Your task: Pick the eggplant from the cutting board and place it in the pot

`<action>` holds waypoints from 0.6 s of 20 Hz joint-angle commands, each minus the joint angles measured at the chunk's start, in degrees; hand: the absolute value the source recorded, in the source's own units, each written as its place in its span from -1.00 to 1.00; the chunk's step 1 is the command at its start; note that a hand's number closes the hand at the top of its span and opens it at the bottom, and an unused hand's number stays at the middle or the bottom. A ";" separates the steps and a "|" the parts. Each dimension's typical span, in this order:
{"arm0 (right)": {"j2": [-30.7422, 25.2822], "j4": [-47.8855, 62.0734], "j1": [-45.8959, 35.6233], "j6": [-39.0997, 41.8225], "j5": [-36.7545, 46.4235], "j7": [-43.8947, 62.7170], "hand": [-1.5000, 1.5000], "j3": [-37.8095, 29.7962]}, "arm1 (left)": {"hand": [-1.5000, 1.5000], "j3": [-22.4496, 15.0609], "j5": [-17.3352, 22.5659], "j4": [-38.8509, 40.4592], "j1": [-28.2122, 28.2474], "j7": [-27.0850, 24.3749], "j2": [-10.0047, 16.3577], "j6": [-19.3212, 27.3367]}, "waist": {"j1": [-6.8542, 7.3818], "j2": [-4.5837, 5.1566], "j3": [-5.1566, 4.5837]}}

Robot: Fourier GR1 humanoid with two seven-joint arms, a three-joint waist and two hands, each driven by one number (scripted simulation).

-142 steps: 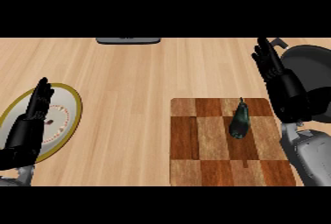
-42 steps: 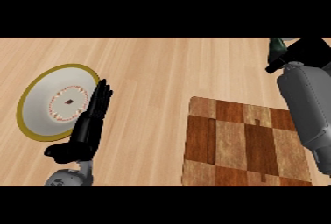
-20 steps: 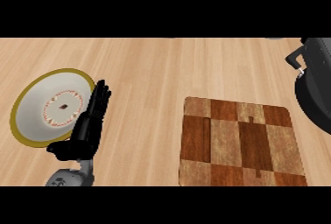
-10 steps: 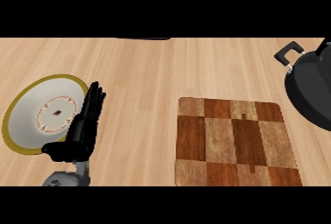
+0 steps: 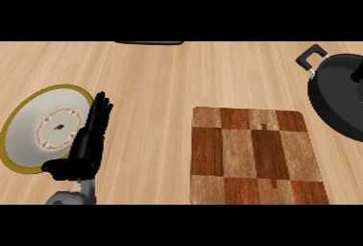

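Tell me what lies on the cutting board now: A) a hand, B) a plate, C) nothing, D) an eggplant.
C: the cutting board shows only its bare checkered top; the plate and the left hand lie off to its left.

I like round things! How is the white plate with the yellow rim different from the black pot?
The white yellow-rimmed plate is pale; the black pot is dark all over. The pot has a black loop handle; the plate has none. Both are round, on the wooden counter.
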 commanded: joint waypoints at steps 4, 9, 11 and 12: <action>-1.61 3.01 6.26 -5.57 -5.94 -0.73 1.00 -6.41 | 0.00 -0.36 0.08 -1.61 0.83 1.87 -0.13 -0.20 | -0.37 -0.07 0.06; -1.74 4.94 8.94 -5.22 -10.71 3.10 -1.00 -11.74 | 0.00 1.07 0.46 1.35 -0.26 -1.19 -0.22 -0.77 | -0.53 0.19 0.06; -1.55 5.70 10.37 -3.98 -13.43 -1.04 -1.00 -13.97 | 0.00 -0.03 -0.05 -1.02 1.83 -0.71 -0.31 -0.64 | -0.10 0.01 0.10; -1.11 4.37 9.58 -4.56 -15.35 -4.77 -1.00 -15.27 | 0.00 0.34 -0.55 -1.37 0.26 2.19 -0.23 0.52 | -0.33 -0.12 0.11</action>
